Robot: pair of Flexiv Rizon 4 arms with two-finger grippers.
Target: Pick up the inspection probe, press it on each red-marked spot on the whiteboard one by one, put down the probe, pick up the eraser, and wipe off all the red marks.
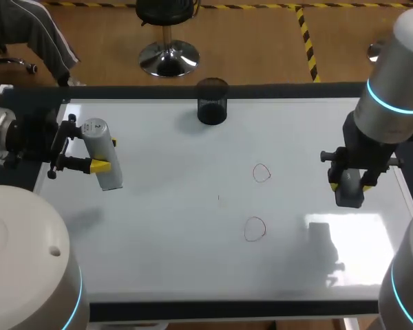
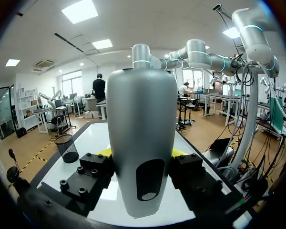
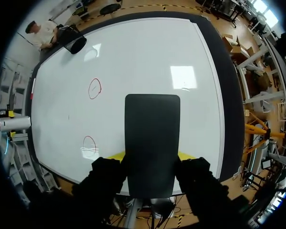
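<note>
Yellow fingertips [image 2: 103,152] of the left gripper [image 1: 104,155] press the inspection probe [image 1: 104,175] from both sides, so those jaws are clamped on it. The grey cylinder looks roughly upright in the grip, its long axis up and down. Its lower end hangs over the whiteboard [image 1: 165,234] near the left edge and, as far as I can judge, is not touching it.

The right gripper [image 3: 151,157] is closed in the same way on the black eraser [image 3: 151,138], held above the board's right side.

Both red rings lie to the right of the probe and well apart from it, past the board's middle. One is farther back [image 1: 261,172] and one is nearer the front edge [image 1: 255,229]. They sit closer to the right arm than to the left, which is the one that has to press them.

So the coming move looks like a sideways carry to the right until the probe's lower end is over a ring, then a push straight down along its axis. The eraser hand waits just beyond the rings, and the left arm should stop short of it. A black cup [image 1: 212,102] at the far edge stands off that line
</note>
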